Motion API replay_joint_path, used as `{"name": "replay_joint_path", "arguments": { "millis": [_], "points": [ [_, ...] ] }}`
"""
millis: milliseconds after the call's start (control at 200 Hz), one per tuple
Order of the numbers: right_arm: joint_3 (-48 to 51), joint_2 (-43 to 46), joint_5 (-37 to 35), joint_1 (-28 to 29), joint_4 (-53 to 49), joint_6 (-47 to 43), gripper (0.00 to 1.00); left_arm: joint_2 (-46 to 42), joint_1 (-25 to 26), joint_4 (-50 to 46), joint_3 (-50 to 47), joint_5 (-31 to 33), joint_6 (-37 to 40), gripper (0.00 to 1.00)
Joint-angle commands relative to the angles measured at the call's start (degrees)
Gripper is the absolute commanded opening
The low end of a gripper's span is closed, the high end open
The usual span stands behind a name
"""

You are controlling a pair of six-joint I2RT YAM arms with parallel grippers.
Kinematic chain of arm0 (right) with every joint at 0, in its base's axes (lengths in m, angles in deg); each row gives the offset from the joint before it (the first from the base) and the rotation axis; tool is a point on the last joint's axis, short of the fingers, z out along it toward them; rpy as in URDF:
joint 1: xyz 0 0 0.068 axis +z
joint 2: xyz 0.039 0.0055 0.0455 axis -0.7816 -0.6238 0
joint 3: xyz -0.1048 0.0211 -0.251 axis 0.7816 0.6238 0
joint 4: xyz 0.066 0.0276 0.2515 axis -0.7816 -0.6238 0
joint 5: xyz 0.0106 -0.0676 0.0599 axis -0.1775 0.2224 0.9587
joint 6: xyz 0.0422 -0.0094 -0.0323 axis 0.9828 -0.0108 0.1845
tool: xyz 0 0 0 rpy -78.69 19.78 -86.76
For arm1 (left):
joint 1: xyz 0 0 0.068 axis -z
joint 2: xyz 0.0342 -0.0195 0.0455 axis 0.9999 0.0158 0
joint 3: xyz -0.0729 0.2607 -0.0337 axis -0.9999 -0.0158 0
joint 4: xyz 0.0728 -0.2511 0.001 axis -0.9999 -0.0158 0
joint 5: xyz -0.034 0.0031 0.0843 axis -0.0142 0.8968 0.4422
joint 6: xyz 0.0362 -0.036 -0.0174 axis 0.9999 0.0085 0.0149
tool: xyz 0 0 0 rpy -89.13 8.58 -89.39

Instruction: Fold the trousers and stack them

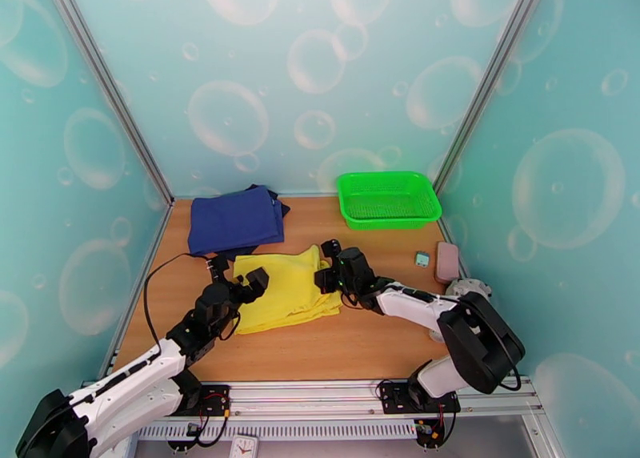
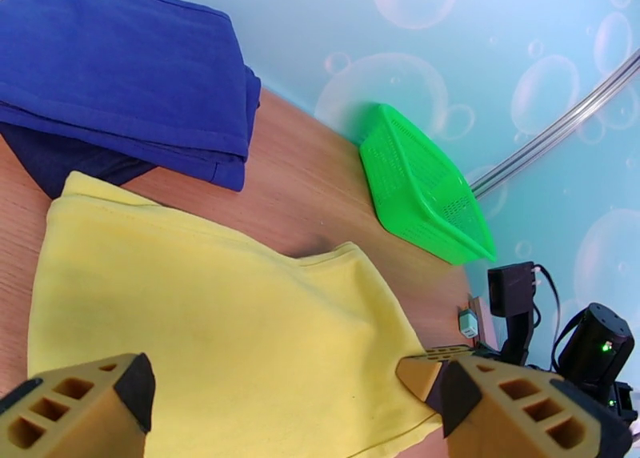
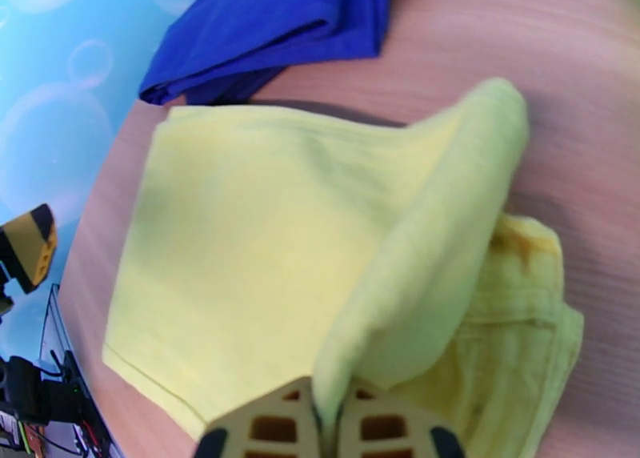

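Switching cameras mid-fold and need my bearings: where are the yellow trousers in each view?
Top external: yellow trousers sit just left of centre, in the lower half.
Left wrist: yellow trousers cover the lower left and middle.
Right wrist: yellow trousers span the middle, one fold raised.
Shared landmark: navy blue garments lying just beyond them.

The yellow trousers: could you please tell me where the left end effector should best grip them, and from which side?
Probably the left edge of the yellow trousers, from above: cloth lies flat there, the open left end effector hovers over it, and the right end effector is shut on the raised right fold.
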Motion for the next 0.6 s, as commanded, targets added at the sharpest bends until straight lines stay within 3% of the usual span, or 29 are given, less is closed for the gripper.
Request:
{"name": "replay_joint_path", "arguments": {
  "millis": [0,285,360,435,505,595],
  "points": [
    [-2.18,4.42,-2.73,1.73,-3.56,1.24,0.00,-1.33,-0.39,-4.72,-0.87,2.23,1.27,0.99],
    [7.70,10.13,-8.10,1.97,-2.97,8.65,0.00,2.00,-0.57,-7.76,0.35,4.74,3.47,0.99],
    [10.76,10.22,-10.96,1.79,-2.70,10.18,0.05,3.65,-0.64,-7.03,0.83,4.49,3.66,0.99],
    [13.47,9.18,-13.11,1.31,-2.26,11.67,0.16,5.33,-0.60,-6.13,1.30,3.73,4.08,0.99],
    [14.73,8.49,-14.31,1.13,-1.47,12.08,0.37,6.48,-0.64,-6.10,2.12,2.67,4.77,0.99],
    [12.84,9.66,-17.81,1.80,-4.17,11.62,0.54,7.63,-0.64,-6.94,3.32,1.66,6.17,0.99]
  ]
}}
